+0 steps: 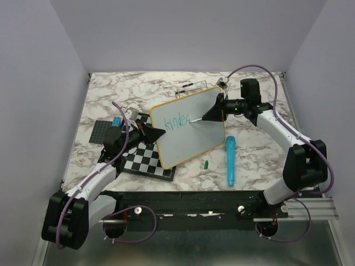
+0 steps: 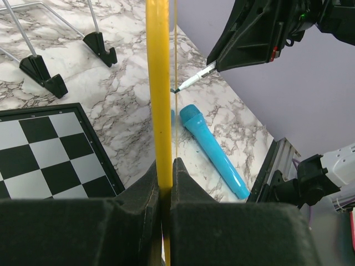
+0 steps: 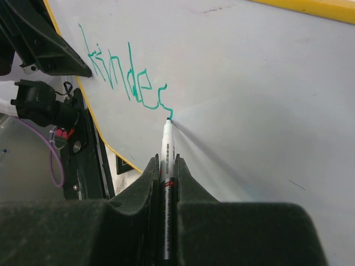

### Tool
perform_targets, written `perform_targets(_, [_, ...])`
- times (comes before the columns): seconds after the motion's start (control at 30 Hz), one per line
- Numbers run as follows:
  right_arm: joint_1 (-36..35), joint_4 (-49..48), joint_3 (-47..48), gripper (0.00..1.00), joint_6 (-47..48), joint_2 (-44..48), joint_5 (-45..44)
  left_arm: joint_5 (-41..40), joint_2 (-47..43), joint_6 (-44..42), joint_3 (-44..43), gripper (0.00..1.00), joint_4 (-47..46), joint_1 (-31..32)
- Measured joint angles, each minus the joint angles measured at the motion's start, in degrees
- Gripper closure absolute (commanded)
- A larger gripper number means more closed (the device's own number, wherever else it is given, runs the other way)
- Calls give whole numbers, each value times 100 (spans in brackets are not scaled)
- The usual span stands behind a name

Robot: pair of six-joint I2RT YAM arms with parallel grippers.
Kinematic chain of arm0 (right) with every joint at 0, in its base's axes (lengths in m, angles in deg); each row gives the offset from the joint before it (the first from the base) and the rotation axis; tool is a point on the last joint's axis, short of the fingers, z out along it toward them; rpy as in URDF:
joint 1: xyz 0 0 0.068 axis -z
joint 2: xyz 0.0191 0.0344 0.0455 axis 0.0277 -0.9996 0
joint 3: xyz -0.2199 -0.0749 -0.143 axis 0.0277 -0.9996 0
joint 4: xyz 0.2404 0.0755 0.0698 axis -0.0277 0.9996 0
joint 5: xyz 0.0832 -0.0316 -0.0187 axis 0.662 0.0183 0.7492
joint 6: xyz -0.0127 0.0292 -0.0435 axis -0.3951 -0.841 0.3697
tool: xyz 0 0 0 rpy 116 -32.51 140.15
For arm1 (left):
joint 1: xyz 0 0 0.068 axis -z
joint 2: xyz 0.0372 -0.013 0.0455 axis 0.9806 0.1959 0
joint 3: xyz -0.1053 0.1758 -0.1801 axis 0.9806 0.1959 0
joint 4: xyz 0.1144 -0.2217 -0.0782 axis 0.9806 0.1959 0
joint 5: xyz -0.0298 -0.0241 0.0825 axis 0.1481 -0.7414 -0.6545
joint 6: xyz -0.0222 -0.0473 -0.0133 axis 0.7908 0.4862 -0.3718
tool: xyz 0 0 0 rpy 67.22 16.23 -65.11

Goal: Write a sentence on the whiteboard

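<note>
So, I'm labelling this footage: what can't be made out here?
Left wrist view: the whiteboard shows edge-on, its writing face hidden.
Top view: the small green piece beside the blue tube is too small to identify.
Right wrist view: the right hand and marker block the whiteboard below the lettering.

Glossy white whiteboard [image 1: 191, 143], yellow-orange frame; green lettering [image 1: 176, 120] on it. Left of whiteboard: black-and-white checkered board [image 1: 145, 160]. Right of whiteboard: turquoise tube [image 1: 229, 160], small green cap [image 1: 205, 164]. Grey-veined white marble desk [image 1: 111, 97].
</note>
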Motion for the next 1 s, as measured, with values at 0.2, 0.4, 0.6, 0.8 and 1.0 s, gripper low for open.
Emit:
perform_targets(0.2, [-170,24,-2,99,0,0,39,2,0,-4,0,100,-2,0])
perform_targets(0.4, [-208,-9,116,99,-122,28,39,7,0,-31,0,100,-13,0])
perform_targets(0.6, [166,-181,127,99,-260,323,50,9,0,-39,0,100,-13,0])
perform_targets(0.8, [289,-321,122,99,-337,350,28,9,0,-39,0,100,-15,0])
perform_targets(1.0, [280,-367,122,99,-420,286,-39,11,0,-39,0,100,-15,0])
